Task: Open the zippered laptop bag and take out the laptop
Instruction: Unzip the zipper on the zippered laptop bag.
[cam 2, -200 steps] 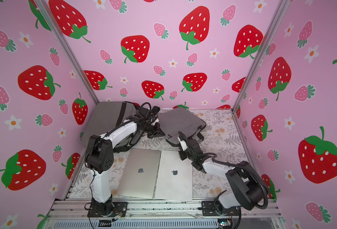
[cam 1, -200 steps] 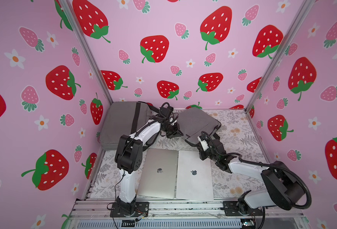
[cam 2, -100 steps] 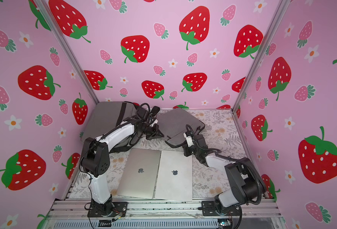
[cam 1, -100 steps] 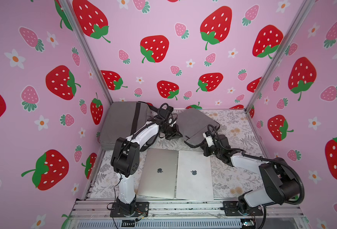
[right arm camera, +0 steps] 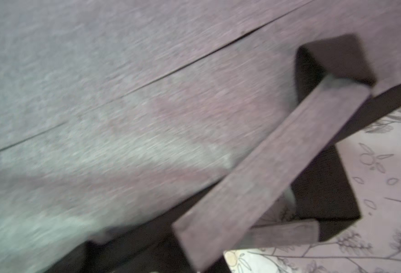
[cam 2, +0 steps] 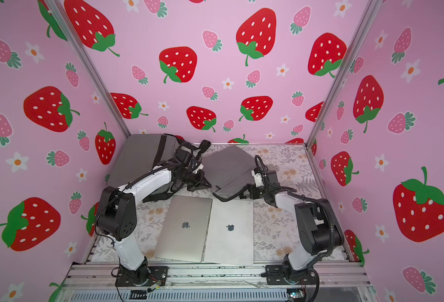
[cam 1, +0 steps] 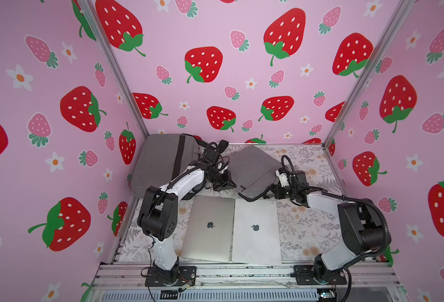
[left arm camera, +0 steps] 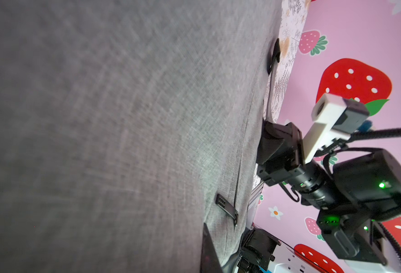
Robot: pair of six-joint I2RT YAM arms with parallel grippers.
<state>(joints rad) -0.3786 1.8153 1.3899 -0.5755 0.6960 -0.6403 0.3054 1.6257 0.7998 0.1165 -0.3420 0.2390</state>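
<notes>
Grey laptop bag (cam 1: 253, 167) — mid-rear of the bench (cam 1: 307, 230), skewed diagonally, long handled edge facing the right fingers (cam 1: 270, 193), front corner over a silver laptop (cam 1: 256, 230); left fingers (cam 1: 227, 184) and right fingers closed — grip on bag undetermined.

I'm driving a purpose-built robot booth here, a lab cell and nobody's living space. Printed pink strawberry panels (cam 1: 228, 39) wall it in on three sides, held by bare aluminium corner posts (cam 1: 117, 70). The counter (cam 1: 307, 230) wears a floral cloth and ends at an aluminium rail (cam 1: 242, 273), where the left arm (cam 1: 187, 180) and right arm (cam 1: 320, 201) are bolted down on black base plates (cam 1: 170, 277). A small circuit board (cam 1: 326, 295) sits at the front edge. Through the left wrist view I see a white-mounted camera (left arm camera: 327, 118) on the opposite arm.
</notes>
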